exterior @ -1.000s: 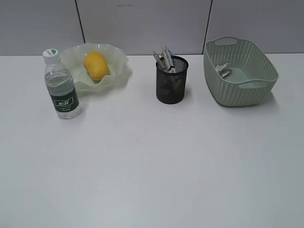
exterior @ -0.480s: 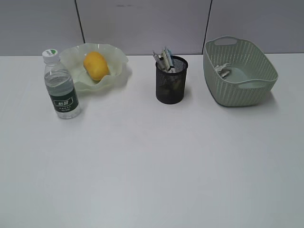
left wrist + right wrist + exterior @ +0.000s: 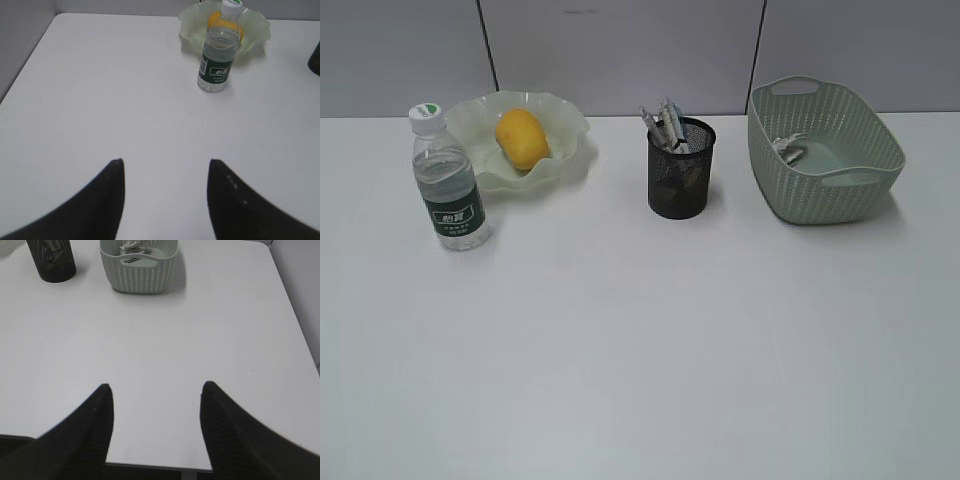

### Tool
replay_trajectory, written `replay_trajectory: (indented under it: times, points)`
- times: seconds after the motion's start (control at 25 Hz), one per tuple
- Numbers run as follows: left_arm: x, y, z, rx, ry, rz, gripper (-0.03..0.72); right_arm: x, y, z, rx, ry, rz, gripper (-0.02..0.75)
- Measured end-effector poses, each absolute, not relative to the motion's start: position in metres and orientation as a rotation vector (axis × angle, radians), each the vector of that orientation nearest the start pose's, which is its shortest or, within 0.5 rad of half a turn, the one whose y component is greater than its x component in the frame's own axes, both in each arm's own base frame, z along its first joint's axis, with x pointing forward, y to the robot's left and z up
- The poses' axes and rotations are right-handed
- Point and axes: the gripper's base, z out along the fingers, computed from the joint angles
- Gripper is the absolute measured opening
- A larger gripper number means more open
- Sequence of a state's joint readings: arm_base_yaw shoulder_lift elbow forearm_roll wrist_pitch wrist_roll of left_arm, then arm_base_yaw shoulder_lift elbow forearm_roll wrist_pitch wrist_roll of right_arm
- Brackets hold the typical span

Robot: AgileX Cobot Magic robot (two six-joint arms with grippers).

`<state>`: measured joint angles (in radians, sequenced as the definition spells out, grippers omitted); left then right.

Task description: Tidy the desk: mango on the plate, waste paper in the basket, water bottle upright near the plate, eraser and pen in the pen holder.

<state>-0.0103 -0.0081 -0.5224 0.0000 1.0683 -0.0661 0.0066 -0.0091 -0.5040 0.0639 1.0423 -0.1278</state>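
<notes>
Along the worktop's [image 3: 640,350] far edge: mango [image 3: 522,138] in the plate [image 3: 570,125], bottle [image 3: 448,180] upright just beside it, holder [image 3: 681,182] mid-edge (pens inside), paper [image 3: 790,148] in the basket [image 3: 840,190]. Left pincer [image 3: 165,165] and right pincer [image 3: 156,387] both gape, empty.

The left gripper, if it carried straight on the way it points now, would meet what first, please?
Probably the water bottle, upright slightly right of the left gripper's centre line. Only bare desk lies between. The plate with the mango sits just behind it. Depth is uncertain.
</notes>
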Motion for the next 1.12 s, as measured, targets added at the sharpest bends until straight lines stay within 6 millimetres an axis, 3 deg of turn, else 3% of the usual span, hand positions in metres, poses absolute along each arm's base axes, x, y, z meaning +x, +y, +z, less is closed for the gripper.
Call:
replay_trajectory:
  times: [1.12]
  points:
    - [-0.0091, 0.0007, 0.2828, 0.013, 2.022, -0.089, 0.251, -0.0062, 0.005, 0.28, -0.138, 2.006, -0.001, 0.445]
